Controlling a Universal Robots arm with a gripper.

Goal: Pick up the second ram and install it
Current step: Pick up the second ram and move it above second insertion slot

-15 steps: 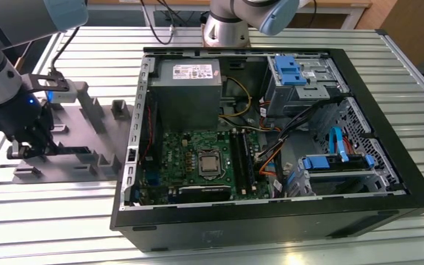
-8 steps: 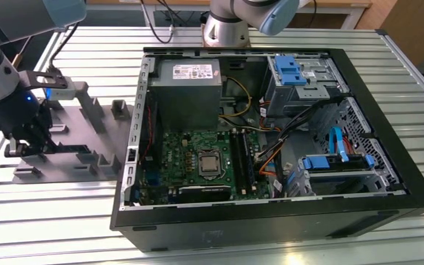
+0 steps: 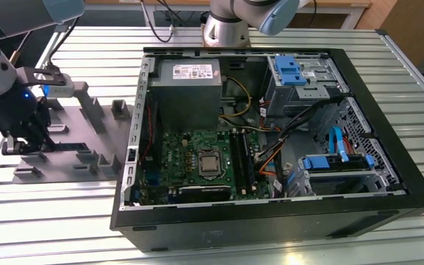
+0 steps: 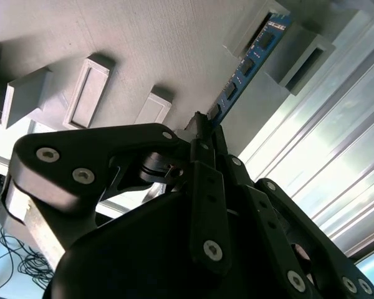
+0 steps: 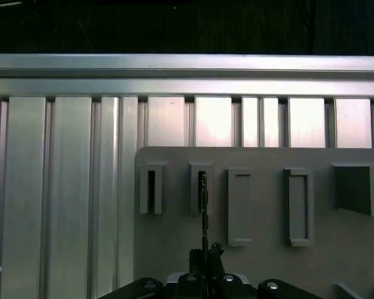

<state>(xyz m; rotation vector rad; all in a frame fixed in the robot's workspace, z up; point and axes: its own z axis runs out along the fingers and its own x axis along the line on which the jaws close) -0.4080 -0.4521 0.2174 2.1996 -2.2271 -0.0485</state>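
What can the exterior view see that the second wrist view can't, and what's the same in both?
The exterior view adds the whole open computer case, with its green motherboard and grey power supply inside.

The second wrist view adds a close look at the blue second ram. One end is pinched in the gripper, and the far end is at a slotted holder.

Both views share the grey fixture, the slatted metal table and the gripper down at the fixture.

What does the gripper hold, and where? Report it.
The second ram, pinched across its flat faces by the gripper; where along its length is hidden.
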